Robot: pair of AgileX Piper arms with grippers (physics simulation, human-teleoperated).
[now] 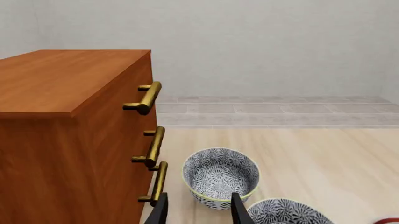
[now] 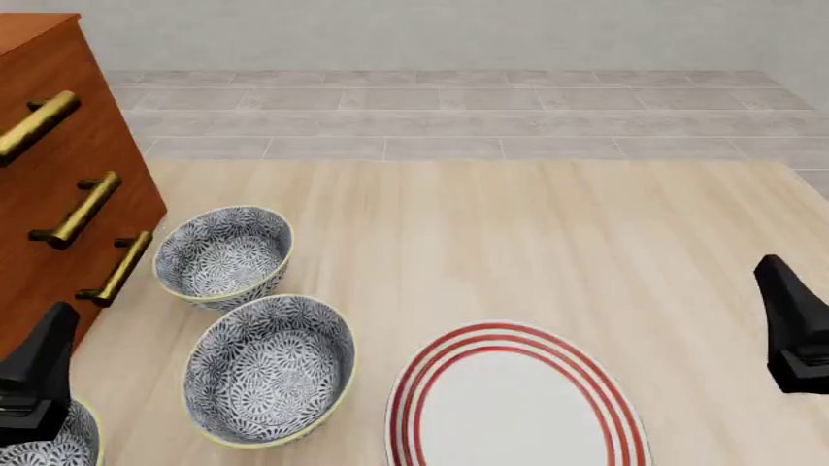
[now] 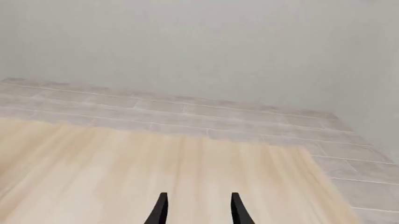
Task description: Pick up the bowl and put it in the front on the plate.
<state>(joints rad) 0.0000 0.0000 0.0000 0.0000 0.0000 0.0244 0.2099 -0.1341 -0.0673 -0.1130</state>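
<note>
Bowl (image 2: 268, 369) sits at nine o'clock of the plate (image 2: 515, 403), near your left hand (image 1: 198, 210), which gapes empty, ready to grasp.

The blue-and-white floral bowl (image 2: 23, 449) is sitting upright at my table's near left corner; the red-ringed white plate (image 2: 515, 408) is lying flat at its near edge.

Front high, facing forward; left wrist shares bowls (image 2: 223, 254).
</note>
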